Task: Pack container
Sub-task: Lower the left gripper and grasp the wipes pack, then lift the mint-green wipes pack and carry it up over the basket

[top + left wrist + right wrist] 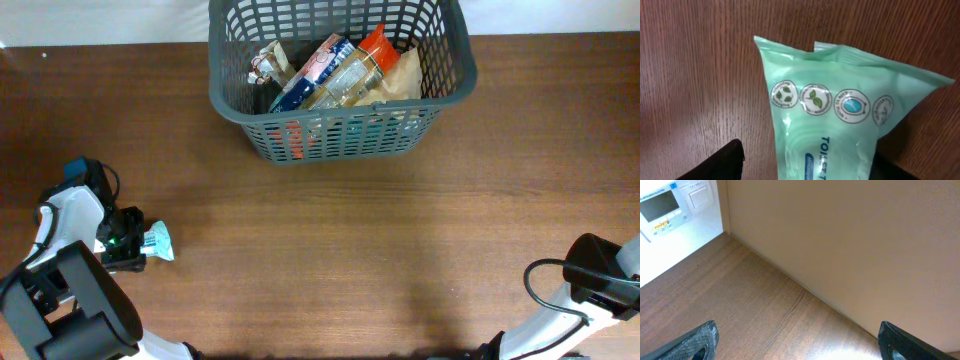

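The container (345,135) is a dark grey slotted basket at the table's far middle, holding several packets, among them a blue-and-white one (320,70) and an orange one (380,45). A pale green toilet-wipes packet (840,115) lies on the wood at the left, also seen from overhead (158,242). My left gripper (805,167) is open with a finger on each side of the packet's near end. A gap shows between the left finger and the packet. My right gripper (797,340) is open and empty above bare wood at the front right.
A beige wall (850,240) runs along the table's edge in the right wrist view, with a white appliance (670,205) beyond the corner. The right arm (600,275) sits at the front right corner, and the left arm's base (70,310) at the front left.
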Tool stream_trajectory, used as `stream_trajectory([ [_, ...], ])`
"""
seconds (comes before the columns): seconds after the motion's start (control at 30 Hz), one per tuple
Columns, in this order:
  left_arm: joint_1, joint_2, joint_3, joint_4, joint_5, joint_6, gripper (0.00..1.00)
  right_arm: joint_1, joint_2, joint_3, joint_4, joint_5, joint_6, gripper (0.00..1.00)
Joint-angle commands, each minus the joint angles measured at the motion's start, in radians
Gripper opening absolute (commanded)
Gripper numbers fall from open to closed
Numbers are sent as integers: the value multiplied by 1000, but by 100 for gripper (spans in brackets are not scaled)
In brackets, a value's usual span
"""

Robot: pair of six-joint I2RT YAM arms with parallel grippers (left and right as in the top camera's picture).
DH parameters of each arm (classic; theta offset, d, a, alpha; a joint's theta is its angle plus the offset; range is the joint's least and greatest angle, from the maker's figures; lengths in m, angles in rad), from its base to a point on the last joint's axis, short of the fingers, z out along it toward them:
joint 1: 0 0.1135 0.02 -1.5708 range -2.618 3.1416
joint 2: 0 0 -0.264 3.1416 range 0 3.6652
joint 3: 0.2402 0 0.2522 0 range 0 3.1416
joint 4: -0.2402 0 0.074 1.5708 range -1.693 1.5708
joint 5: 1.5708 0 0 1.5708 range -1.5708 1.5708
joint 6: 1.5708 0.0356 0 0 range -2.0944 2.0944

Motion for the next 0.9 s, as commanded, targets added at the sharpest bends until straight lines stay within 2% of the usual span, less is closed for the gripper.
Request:
stream_trajectory([
  [0.0, 5, -5, -8, 5, -19, 15, 62, -3, -6, -4, 0, 8, 12, 99],
  [0.73, 5, -5, -97, 140, -30, 61, 62, -3, -6, -5, 0, 8, 12, 99],
  [0.8, 5, -5, -97, 140, -30, 61, 53, -3, -6, -4, 0, 8, 12, 99],
  [0.87, 5, -5, -97, 140, -29, 61, 37, -3, -6, -4, 0, 8, 12, 99],
])
